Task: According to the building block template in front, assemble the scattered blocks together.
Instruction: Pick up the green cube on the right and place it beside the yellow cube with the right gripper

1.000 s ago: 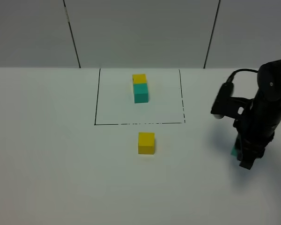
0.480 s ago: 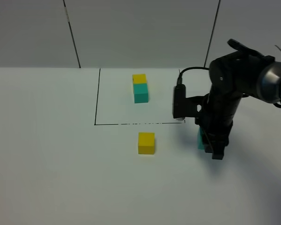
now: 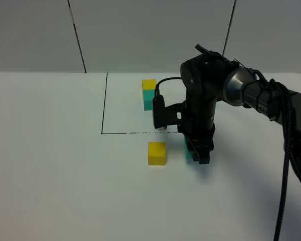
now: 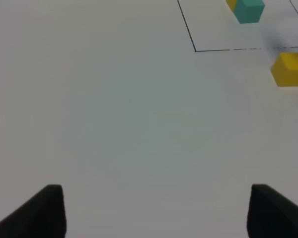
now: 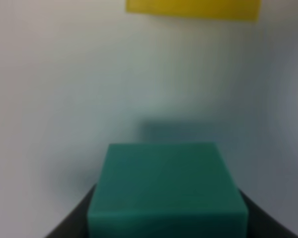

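The building block template [image 3: 149, 94], a yellow cube joined to a teal one, sits inside the black drawn rectangle [image 3: 104, 108] at the back. One scattered block, the yellow cube [image 3: 156, 153], lies just in front of the rectangle's near line. My right gripper [image 3: 197, 153] is shut on the other, the teal cube [image 3: 189, 150], held low over the table a short gap to the yellow cube's right. The right wrist view shows the teal cube [image 5: 168, 191] between the fingers and the yellow cube [image 5: 193, 9] ahead of it. My left gripper [image 4: 156, 208] is open with nothing between its fingers, far from the yellow cube [image 4: 289, 69].
The right arm [image 3: 210, 90] and its black cable [image 3: 286, 165] reach in from the right over the rectangle's right corner. The table is white, with a grey panelled wall [image 3: 150, 35] behind. The left arm does not show in the exterior high view.
My right arm has carried the teal cube leftward from the table's right side to just beside the yellow cube. The left gripper and the other cubes have stayed put.
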You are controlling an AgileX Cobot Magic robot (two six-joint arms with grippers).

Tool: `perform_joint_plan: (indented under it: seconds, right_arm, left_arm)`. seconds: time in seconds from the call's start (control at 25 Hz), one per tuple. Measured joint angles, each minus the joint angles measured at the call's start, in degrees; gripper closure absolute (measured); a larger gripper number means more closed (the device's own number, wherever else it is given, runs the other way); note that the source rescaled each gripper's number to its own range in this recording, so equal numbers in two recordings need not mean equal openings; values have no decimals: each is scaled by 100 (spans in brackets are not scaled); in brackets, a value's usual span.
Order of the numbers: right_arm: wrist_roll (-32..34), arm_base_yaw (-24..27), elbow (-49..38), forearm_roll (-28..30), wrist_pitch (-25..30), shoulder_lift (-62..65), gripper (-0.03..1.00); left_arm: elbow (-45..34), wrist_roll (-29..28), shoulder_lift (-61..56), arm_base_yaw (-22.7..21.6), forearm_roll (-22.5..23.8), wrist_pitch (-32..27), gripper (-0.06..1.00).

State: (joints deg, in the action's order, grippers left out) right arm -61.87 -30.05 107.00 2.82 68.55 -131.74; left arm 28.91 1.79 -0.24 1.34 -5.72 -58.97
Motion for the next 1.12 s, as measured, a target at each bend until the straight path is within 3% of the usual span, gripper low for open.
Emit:
perform_joint_plan:
  seconds: [0.56, 1.12]
  right_arm:
    - [266, -235, 115, 47, -479, -225, 81]
    - [816, -246, 126, 56, -463, -491, 81]
  left_arm:
    - [0, -11, 0, 0, -5, 0, 7]
    - [0, -11, 0, 0, -5, 0, 7]
